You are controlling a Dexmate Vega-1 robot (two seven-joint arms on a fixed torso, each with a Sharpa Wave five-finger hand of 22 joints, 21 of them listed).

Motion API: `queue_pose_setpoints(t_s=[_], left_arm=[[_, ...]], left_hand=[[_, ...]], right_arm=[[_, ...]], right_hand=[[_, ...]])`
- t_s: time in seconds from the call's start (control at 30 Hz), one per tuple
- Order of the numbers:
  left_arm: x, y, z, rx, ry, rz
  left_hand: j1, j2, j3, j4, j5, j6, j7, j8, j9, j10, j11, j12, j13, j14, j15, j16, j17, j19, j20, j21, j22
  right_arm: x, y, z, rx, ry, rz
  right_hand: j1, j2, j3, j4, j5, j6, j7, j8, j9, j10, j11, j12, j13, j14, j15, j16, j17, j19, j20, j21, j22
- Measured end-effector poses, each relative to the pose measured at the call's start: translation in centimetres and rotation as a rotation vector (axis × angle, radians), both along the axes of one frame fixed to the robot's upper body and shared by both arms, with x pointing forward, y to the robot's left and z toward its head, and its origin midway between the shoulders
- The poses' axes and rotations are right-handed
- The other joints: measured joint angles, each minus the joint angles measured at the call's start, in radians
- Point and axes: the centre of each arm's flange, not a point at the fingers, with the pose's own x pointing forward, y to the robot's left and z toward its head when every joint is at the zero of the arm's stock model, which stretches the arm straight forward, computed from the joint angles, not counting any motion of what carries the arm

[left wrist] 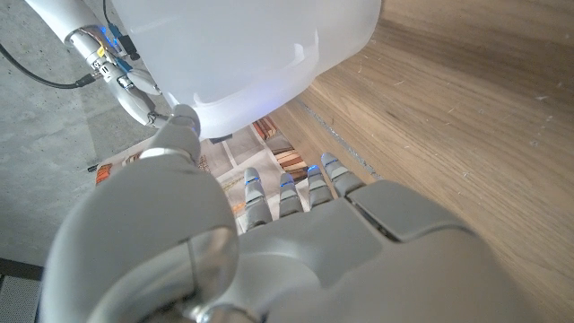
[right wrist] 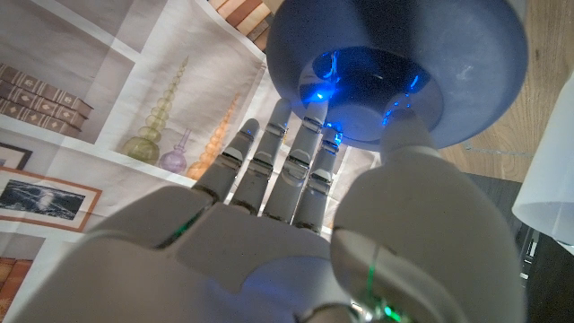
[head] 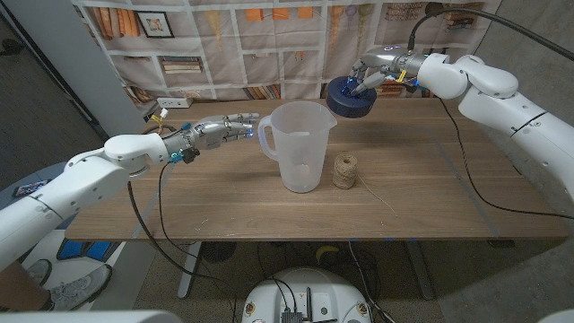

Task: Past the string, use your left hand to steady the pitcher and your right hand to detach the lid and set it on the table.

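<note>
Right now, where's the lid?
Head view: the blue lid is off the pitcher, held in the right hand above the table's far side, right of the pitcher's rim.

arms: glossy white shells | wrists: exposed coloured wires, black cables | left hand, right hand: silver-grey

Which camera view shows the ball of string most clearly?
The head view: the ball of string stands whole on the table, just beside the pitcher. Neither wrist view gives any clear sight of it; I cannot pick it out in either picture.
</note>
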Motion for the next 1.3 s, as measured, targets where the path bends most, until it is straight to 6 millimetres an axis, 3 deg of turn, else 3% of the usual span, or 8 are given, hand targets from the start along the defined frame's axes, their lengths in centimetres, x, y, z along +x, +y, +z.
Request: queue_pose_setpoints(t_s=[0.23, 0.37, 0.7, 0.93, 0.97, 1.3], left_arm=[[0.1, 0.3, -0.2, -0.049, -0.031, 0.020], [0.3, 0.4, -0.4, -0.079, -0.046, 0.033], [1.3, 0.5, -1.0, -0.155, -0.077, 0.061], [2.1, 0.3, -1.4, -0.192, -0.073, 0.063], [2.2, 0.5, -1.1, -0.200, -0.097, 0.084], [3.3, 0.8, -0.9, -0.242, -0.107, 0.105]], left_hand=[[-0.129, 0.040, -0.031, 0.062, -0.007, 0.000, -0.007, 0.008, 0.000, -0.001, -0.008, 0.012, 0.000, 0.000, 0.000, 0.008, 0.003, 0.000, 0.000, 0.005, 0.003], [-0.155, 0.056, -0.034, 0.076, -0.007, -0.002, -0.009, 0.008, 0.000, 0.011, -0.011, 0.018, 0.000, 0.004, -0.004, 0.008, 0.003, 0.006, -0.006, 0.012, 0.003], [-0.199, 0.083, -0.034, 0.090, -0.007, -0.016, -0.034, 0.008, 0.000, 0.026, -0.017, 0.018, 0.000, 0.016, -0.016, 0.008, 0.002, 0.022, -0.015, 0.020, 0.003], [-0.217, 0.091, -0.034, 0.098, -0.007, -0.016, -0.034, 0.008, 0.000, 0.019, -0.024, 0.018, 0.000, 0.015, -0.025, 0.008, 0.002, 0.030, -0.014, 0.020, 0.003], [-0.222, 0.096, -0.034, 0.098, -0.007, -0.016, -0.034, 0.008, 0.000, 0.019, -0.024, 0.018, 0.000, 0.016, -0.027, 0.012, 0.002, 0.035, -0.013, 0.020, 0.003], [-0.240, 0.102, -0.030, 0.103, -0.003, -0.020, -0.030, 0.008, 0.000, 0.026, -0.031, 0.018, 0.000, 0.025, -0.028, 0.015, 0.002, 0.057, -0.014, 0.030, 0.003]], right_arm=[[1.0, 0.1, -1.0, -0.014, 0.003, -0.015], [1.7, 0.2, -1.6, -0.022, 0.009, -0.018], [3.5, 0.1, -3.0, -0.029, 0.033, -0.027], [3.8, 0.1, -3.2, -0.036, 0.028, -0.023], [4.8, -0.1, -3.9, -0.034, 0.051, -0.036], [6.3, 0.2, -5.3, -0.055, 0.077, -0.047]], right_hand=[[-0.001, 0.001, 0.000, 0.000, 0.001, 0.000, 0.000, 0.000, 0.000, 0.000, 0.000, -0.006, 0.000, 0.000, 0.000, -0.004, 0.000, 0.000, 0.000, 0.000, 0.000], [-0.001, 0.001, 0.000, 0.000, 0.005, 0.000, 0.000, 0.000, 0.000, 0.000, 0.000, -0.006, 0.000, 0.000, 0.000, -0.004, 0.000, 0.000, 0.000, 0.000, 0.000], [-0.001, 0.001, 0.000, 0.000, 0.005, 0.000, 0.000, 0.000, 0.000, 0.000, 0.000, -0.009, 0.000, 0.000, 0.000, -0.007, 0.000, 0.011, -0.011, 0.000, 0.000], [-0.001, 0.001, 0.000, 0.000, 0.005, 0.000, 0.000, 0.000, 0.000, 0.000, 0.000, -0.013, 0.000, 0.000, 0.000, -0.007, 0.000, 0.011, -0.011, 0.000, 0.000], [-0.001, 0.001, 0.000, 0.000, 0.005, 0.000, 0.000, 0.000, 0.000, 0.000, 0.000, -0.013, 0.000, 0.000, 0.000, -0.011, 0.000, 0.011, -0.011, 0.000, 0.000], [-0.001, 0.001, -0.004, 0.004, 0.004, 0.000, 0.000, 0.000, 0.000, 0.000, 0.000, -0.017, 0.000, 0.000, 0.000, -0.015, 0.000, 0.016, -0.016, 0.000, 0.000]])
